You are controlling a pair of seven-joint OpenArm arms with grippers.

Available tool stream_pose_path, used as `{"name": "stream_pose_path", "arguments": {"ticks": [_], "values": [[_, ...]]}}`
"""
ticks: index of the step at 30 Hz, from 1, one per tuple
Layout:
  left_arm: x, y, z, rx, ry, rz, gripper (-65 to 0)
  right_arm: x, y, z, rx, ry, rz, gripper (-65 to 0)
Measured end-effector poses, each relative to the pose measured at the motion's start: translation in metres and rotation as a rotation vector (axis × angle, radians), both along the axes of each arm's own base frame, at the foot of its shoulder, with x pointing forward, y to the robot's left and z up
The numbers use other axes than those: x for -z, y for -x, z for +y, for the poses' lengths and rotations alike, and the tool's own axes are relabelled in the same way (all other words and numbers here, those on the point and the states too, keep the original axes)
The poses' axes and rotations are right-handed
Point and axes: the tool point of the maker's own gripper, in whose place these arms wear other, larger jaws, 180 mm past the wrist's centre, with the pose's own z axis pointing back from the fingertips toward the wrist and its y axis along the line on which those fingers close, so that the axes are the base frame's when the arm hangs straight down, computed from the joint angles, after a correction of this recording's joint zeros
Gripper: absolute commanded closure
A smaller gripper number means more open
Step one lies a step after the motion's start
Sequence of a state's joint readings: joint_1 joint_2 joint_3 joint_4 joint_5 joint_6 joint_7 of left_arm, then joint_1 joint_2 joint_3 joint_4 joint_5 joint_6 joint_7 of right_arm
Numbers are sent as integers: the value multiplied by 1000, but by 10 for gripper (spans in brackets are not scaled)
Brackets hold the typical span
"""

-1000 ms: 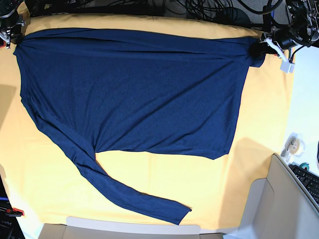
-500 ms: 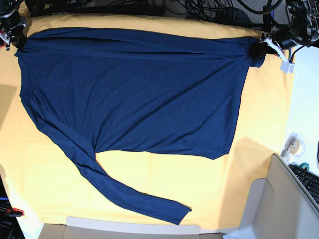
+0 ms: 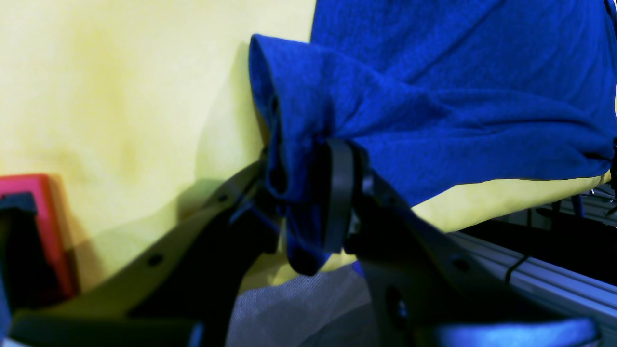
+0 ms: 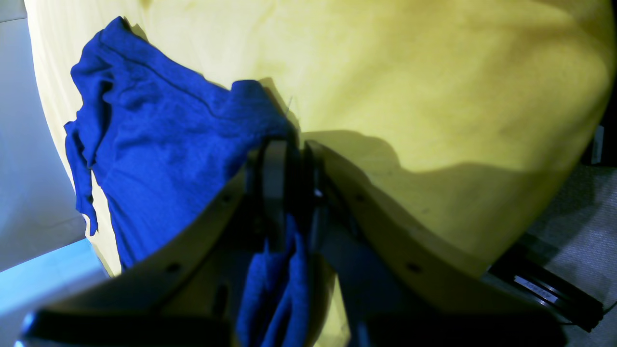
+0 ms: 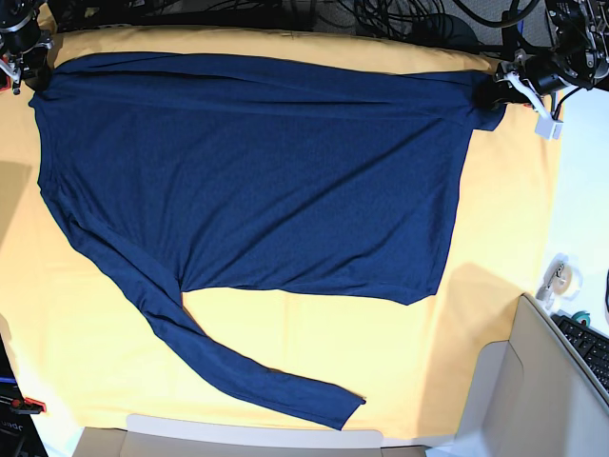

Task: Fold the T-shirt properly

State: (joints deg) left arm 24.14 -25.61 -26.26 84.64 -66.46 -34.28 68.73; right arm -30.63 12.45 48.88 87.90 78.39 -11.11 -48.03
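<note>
The dark navy T-shirt (image 5: 257,171) lies spread flat on the yellow table cloth (image 5: 314,343). One long sleeve (image 5: 238,371) trails toward the front edge. At the far right corner of the shirt, my left gripper (image 5: 497,92) is partly open around bunched fabric. In the left wrist view the gripper (image 3: 303,193) holds that fold of T-shirt (image 3: 458,96) well above the cloth. At the far left corner, my right gripper (image 5: 30,69) pinches the other end. In the right wrist view its jaws (image 4: 294,193) stand nearly together with T-shirt (image 4: 159,144) fabric hanging through them.
A grey bin (image 5: 504,400) and a keyboard (image 5: 590,347) sit at the front right, with a roll of tape (image 5: 561,276) beside them. Cables (image 5: 400,19) run along the back edge. A red block (image 3: 43,231) stands near the left gripper.
The shirt's far edge has kept about the same place and shape. The right gripper has stayed in place with its corner. The left gripper has stayed in place.
</note>
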Motion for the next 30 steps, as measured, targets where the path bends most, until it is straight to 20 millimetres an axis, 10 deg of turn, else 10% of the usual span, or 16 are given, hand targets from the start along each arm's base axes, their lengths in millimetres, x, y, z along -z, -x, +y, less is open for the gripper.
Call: {"name": "stream_pose_path", "arguments": {"ticks": [30], "values": [[0,0,0,0,0,0,-141,22,11,15,-20,-178,-39,-86]]}}
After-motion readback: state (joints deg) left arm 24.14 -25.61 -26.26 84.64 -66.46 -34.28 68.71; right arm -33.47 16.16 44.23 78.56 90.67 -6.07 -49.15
